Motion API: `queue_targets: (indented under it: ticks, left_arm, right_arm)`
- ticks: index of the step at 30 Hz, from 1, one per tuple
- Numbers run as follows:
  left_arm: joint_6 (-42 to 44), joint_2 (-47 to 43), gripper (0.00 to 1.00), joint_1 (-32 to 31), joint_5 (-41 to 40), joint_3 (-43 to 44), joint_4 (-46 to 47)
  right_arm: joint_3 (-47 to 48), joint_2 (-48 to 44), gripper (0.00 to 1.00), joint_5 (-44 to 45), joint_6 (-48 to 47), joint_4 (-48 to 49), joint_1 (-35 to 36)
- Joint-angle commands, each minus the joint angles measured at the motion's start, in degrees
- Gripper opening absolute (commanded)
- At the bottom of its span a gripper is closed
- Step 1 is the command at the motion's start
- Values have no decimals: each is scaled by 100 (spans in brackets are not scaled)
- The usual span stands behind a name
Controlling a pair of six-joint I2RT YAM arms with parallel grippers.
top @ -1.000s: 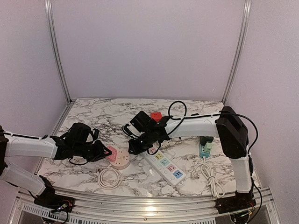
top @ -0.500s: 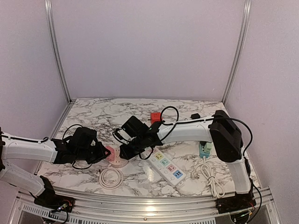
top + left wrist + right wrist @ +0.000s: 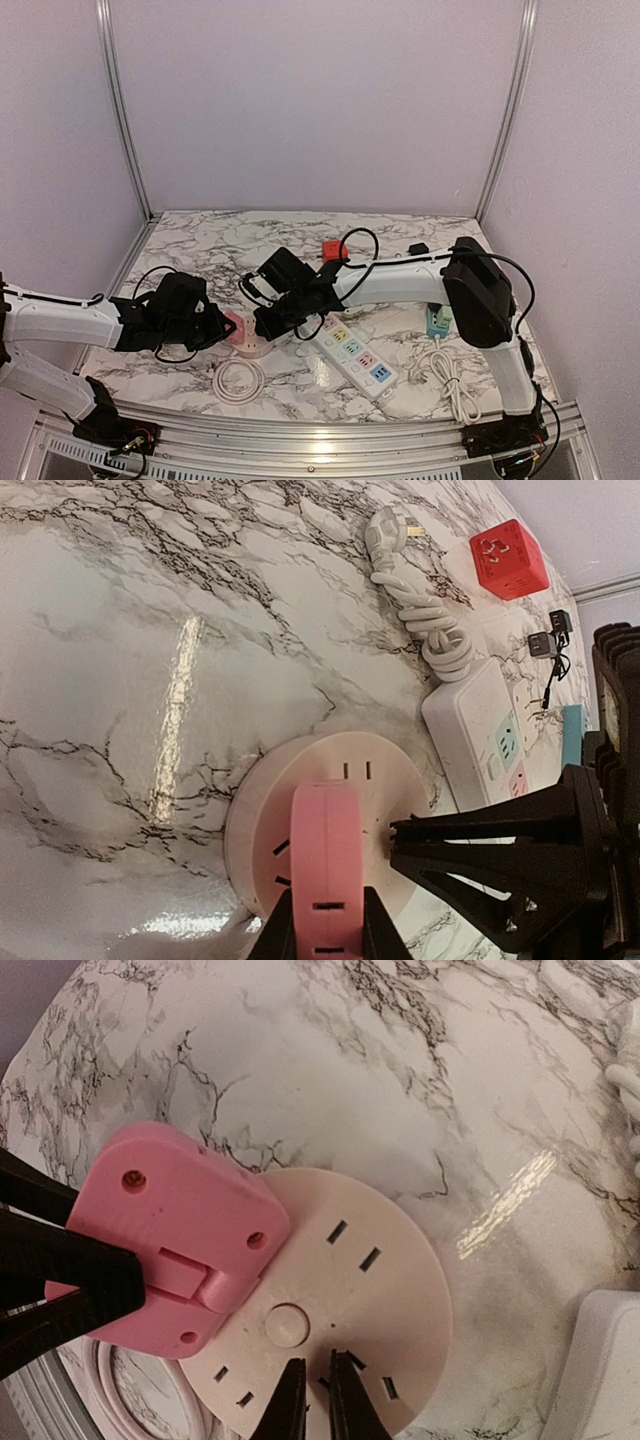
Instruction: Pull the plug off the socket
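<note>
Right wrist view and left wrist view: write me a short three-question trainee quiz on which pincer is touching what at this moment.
1. True or false: the left pincer is shut on the pink plug.
2. The right pincer has its tips on: A) the white power strip; B) the round socket; C) the bare table.
3. Fill in: the cube adapter is ___ in colour.
Key: 1 true; 2 B; 3 red.

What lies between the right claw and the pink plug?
In the right wrist view, only the round socket, with its small central disc, separates the right claw from the pink plug.
</note>
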Motion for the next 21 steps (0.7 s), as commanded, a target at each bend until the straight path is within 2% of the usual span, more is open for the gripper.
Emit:
queue_targets:
  ticks: [1, 7, 16, 21]
  left_arm:
    - [133, -69, 0, 8, -16, -61, 267]
    - [236, -185, 0, 192, 268, -167, 599]
    - [342, -554, 0, 512, 915, -506, 1426]
    - [94, -599, 0, 810, 1256, -696, 1604]
  right_arm:
    - [131, 346, 7, 127, 41, -315, 22]
    - [238, 560, 0, 249, 22, -574, 36]
    - [235, 776, 0, 471, 20, -769, 88]
    - [262, 817, 0, 473, 30, -767, 89]
